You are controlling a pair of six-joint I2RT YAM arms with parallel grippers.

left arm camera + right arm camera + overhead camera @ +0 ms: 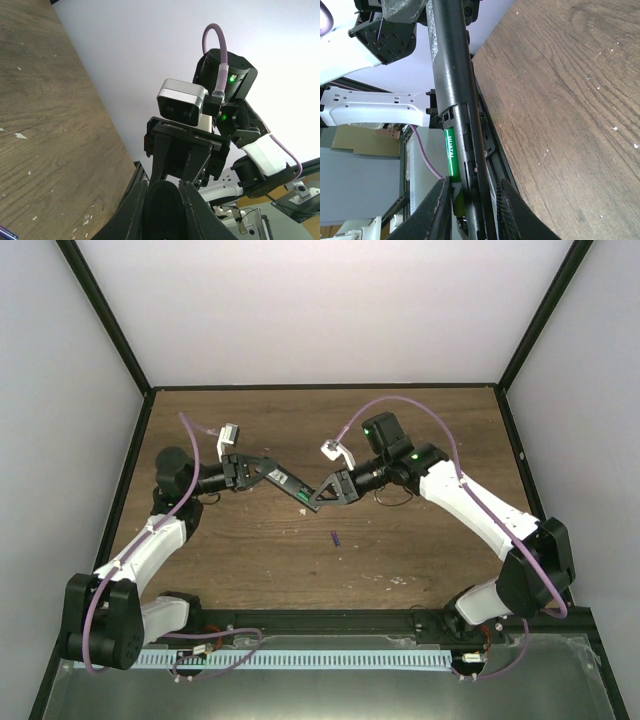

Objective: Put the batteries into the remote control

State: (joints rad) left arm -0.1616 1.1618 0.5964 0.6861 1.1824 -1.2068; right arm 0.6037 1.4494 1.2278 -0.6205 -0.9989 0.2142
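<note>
The remote control (285, 485) is held clamped in the left hand (258, 474), raised above the bench (420, 550). Its open end is straddled by the right hand (472, 182); whether anything is gripped there cannot be told. The green battery (450, 152) is seen in the compartment. The purple-blue battery (335, 537) lies on the bench, not yet loaded.

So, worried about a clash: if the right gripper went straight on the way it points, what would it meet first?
The remote control, lying between its fingers; behind that, probably the left gripper holding it.
</note>
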